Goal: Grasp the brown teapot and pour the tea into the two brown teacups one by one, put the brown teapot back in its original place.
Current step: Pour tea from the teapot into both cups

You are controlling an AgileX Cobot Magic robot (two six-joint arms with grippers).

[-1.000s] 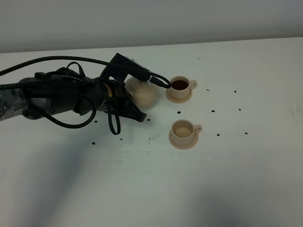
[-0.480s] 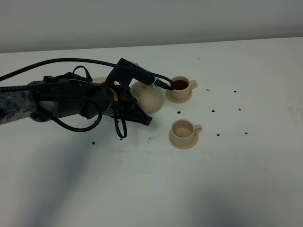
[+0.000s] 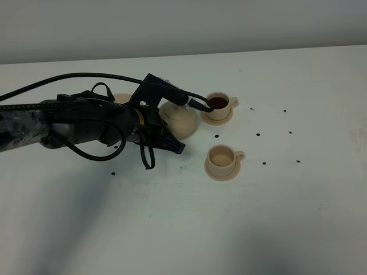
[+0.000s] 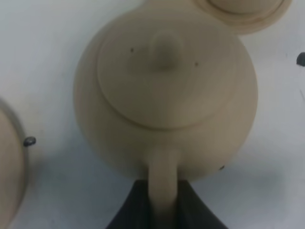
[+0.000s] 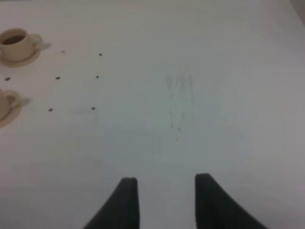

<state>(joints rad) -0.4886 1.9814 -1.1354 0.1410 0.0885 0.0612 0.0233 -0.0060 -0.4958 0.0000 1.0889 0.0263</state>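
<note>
At centre-left of the high view, the left gripper point(image 4: 163, 193) was clamped on the handle of the brown teapot point(image 3: 179, 119), spout toward the filled cup point(image 3: 218, 104). The empty cup point(image 3: 221, 158) lay just lower right. The right gripper point(image 5: 162, 191), jaws apart, hung well away.

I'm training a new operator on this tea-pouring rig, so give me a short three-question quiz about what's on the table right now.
1. True or false: the far teacup holds dark tea while the near teacup is empty.
2. The left gripper has its jaws shut on which part of the brown teapot? A lid knob; B spout; C handle.
3. Fill in: the right gripper, above the table, has its jaws ____.
Key: 1 true; 2 C; 3 open.
</note>
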